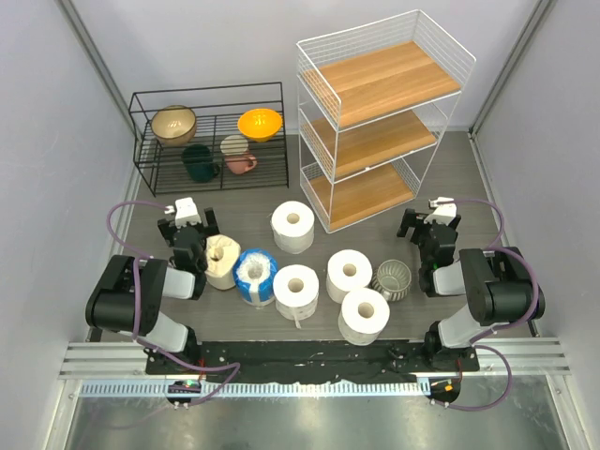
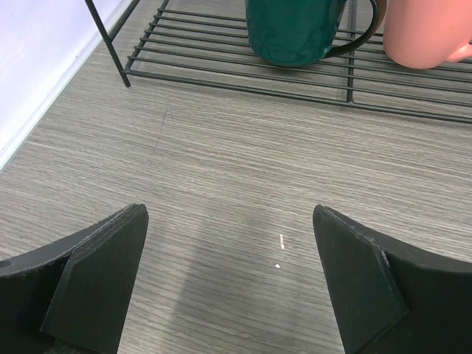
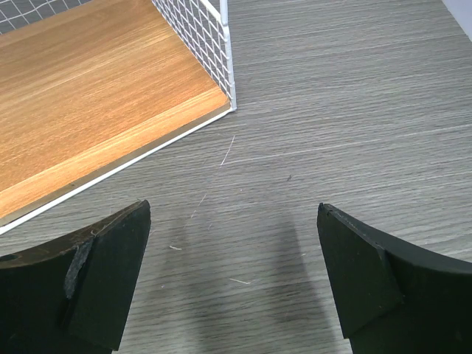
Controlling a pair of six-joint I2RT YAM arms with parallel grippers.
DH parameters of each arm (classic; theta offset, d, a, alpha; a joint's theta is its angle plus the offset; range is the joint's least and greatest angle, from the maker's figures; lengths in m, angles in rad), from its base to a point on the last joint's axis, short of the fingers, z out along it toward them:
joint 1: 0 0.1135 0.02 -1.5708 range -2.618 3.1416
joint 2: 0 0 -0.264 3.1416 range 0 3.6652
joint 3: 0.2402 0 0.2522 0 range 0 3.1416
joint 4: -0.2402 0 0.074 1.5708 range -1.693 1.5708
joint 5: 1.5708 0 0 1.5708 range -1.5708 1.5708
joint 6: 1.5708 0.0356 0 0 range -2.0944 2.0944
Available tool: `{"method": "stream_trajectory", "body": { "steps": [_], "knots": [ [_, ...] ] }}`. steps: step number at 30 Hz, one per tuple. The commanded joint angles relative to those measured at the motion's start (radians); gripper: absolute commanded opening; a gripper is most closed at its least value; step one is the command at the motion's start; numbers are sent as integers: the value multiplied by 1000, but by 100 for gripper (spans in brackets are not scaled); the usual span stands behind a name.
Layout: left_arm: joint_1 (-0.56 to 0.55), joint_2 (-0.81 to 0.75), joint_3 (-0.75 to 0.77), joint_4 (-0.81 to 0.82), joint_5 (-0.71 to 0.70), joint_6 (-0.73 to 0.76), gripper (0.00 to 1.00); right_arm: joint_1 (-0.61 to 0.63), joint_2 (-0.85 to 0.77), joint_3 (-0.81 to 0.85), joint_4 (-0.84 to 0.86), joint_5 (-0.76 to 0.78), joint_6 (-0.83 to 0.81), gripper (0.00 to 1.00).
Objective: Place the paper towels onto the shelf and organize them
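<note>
Several paper towel rolls stand on end on the table: a white one point(image 1: 292, 226) near the shelf, a cream-beige one point(image 1: 222, 262), a blue-and-white wrapped one point(image 1: 254, 275), and white ones in front point(image 1: 296, 291) point(image 1: 349, 274) point(image 1: 364, 315). The white wire shelf point(image 1: 380, 117) with three wooden boards stands at the back right; its bottom board shows in the right wrist view point(image 3: 96, 96). My left gripper point(image 1: 187, 217) point(image 2: 230, 221) is open and empty, left of the beige roll. My right gripper point(image 1: 431, 218) point(image 3: 234, 214) is open and empty, right of the shelf's foot.
A low black wire rack point(image 1: 211, 141) at the back left holds bowls and mugs; a green mug point(image 2: 295, 29) and a pink mug point(image 2: 428, 33) show in the left wrist view. A grey ribbed cup point(image 1: 393, 278) stands among the front rolls.
</note>
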Motion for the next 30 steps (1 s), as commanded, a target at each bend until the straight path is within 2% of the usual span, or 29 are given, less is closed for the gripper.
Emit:
{"method": "stream_trajectory", "body": {
  "steps": [1,6,10,12,15,17,20,21,23,24,25,27,30],
  "knots": [
    [0,-6,13,37,-3,-6,100,3,-7,11,64,2,-4,100],
    [2,-6,12,35,-3,-7,100,3,-7,9,64,2,-4,100],
    [14,-2,24,21,3,-16,100,3,-7,11,64,78,30,100],
    [17,-11,24,5,8,-26,100,3,-10,6,65,54,19,100],
    [17,-38,23,-14,-14,-32,100,5,-65,-14,73,45,18,100],
    [16,-64,32,-35,10,-16,100,3,-167,1,-25,78,25,100],
    [8,-192,76,-207,-17,-27,100,3,-296,35,-183,86,42,100],
    [5,-269,91,-310,-21,-26,100,3,-338,40,-220,68,50,100],
    [0,-342,140,-434,-49,-99,100,3,-402,41,-297,37,70,100],
    [2,-409,160,-569,-63,-137,100,3,-471,38,-333,28,102,100],
    [0,-436,200,-639,-69,-213,100,3,-499,29,-347,31,125,99],
    [2,-512,227,-786,-29,-249,100,3,-586,21,-387,36,189,99],
    [0,-607,239,-914,26,-332,100,3,-702,21,-483,81,261,100]
  ]
}}
